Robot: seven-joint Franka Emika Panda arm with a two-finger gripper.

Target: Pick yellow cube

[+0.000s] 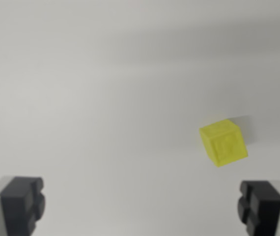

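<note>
One view, wrist cam: gripper [142, 206] wide open, empty; fingers at bottom corners. Yellow cube [223, 142] sits right of centre on table [105, 98], turned approx. diagonal. Shift right, rotate to face flats, then descend.

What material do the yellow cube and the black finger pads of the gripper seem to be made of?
Yellow cube: probably plastic, perhaps slightly translucent, with a relief pattern on its faces; blur hides detail. Finger pads: matte black, blocky and ridged, likely rubber or plastic; the look leaves it open. The grey bodies behind them appear to be metal. The gripper stands open, apart from the cube.
</note>
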